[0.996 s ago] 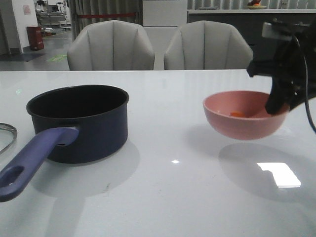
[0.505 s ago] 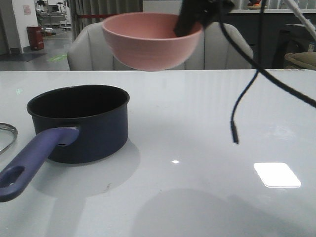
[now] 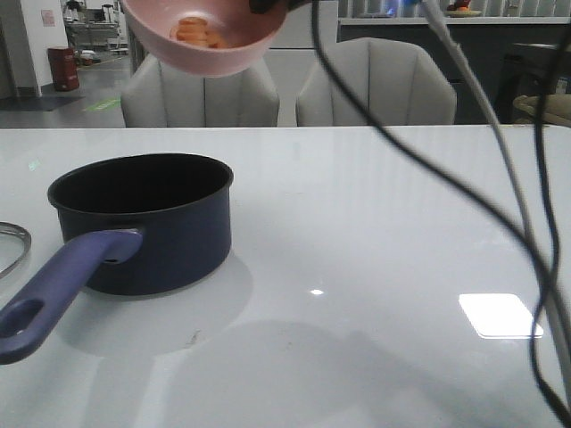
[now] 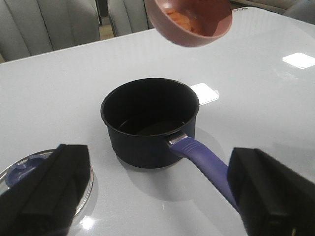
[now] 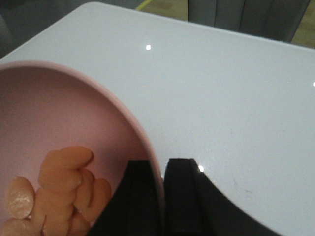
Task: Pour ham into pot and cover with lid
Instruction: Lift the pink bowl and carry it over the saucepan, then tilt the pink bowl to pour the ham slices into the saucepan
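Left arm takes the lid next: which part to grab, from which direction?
The blue knob at the center of the lid. The lid lies flat on the table beside the pot, knob up, so I'd come straight down with the left gripper, now open. The thin glass and metal rim offer little purchase.

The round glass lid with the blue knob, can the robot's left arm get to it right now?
Probably yes. The round glass lid with the blue knob lies flat on the white table close under the left tool, which is open and holds nothing. The dark blue pot stands beside it, not in the way.
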{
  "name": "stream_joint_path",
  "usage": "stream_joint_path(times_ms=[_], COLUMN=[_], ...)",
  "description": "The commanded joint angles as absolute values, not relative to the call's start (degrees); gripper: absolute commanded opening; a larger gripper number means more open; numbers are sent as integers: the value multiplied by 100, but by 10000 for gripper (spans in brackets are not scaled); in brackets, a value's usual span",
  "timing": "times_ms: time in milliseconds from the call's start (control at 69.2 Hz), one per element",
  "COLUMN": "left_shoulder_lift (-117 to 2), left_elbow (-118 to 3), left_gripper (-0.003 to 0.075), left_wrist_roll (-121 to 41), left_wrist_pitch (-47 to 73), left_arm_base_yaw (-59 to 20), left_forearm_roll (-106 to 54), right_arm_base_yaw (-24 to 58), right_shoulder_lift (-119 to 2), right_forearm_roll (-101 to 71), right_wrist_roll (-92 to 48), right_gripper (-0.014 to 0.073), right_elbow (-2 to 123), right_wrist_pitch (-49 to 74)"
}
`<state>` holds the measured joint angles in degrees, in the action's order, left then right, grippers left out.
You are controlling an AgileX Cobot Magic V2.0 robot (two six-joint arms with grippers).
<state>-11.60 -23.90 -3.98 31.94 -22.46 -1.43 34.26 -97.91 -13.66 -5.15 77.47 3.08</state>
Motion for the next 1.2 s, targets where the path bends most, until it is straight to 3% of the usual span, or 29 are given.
stream_joint_path(times_ms=[0, 130, 289, 433, 866, 1025, 1184], left_shoulder_lift=[-1211, -1211, -1211, -1211, -1211, -1211, -1211], left_elbow=[-2545, -2545, -2545, -2545, -2545, -2545, -2545], left_gripper=[606, 606, 606, 606, 606, 606, 606], left_wrist_roll=[-372, -372, -372, -372, -372, -372, -372], left_wrist_pitch=[2781, 2781, 2781, 2781, 2781, 2781, 2781], left_arm_base_yaw=[-2301, -2301, -2301, -2301, -2301, -2301, -2301], left_forearm_roll=[-164, -164, -164, -164, -164, -164, -164], right_arm_base_yaw=[3625, 3847, 3977, 4096, 4398, 4509, 4509], right_shoulder_lift=[-9503, -9655, -10030, -10409, -11157, -11587, -11870], right_forearm_roll=[-1371, -1371, -1365, -1382, -1581, -1267, -598], right_wrist_roll=[-630, -666, -1209, -2117, -5121, -6580, -7313], right_gripper=[136, 136, 136, 136, 135, 135, 135], right_elbow=[7271, 6692, 6890, 7198, 7205, 7205, 7183], right_wrist_pitch=[-1608, -3128, -3228, -3416, -5865, -7348, -7378])
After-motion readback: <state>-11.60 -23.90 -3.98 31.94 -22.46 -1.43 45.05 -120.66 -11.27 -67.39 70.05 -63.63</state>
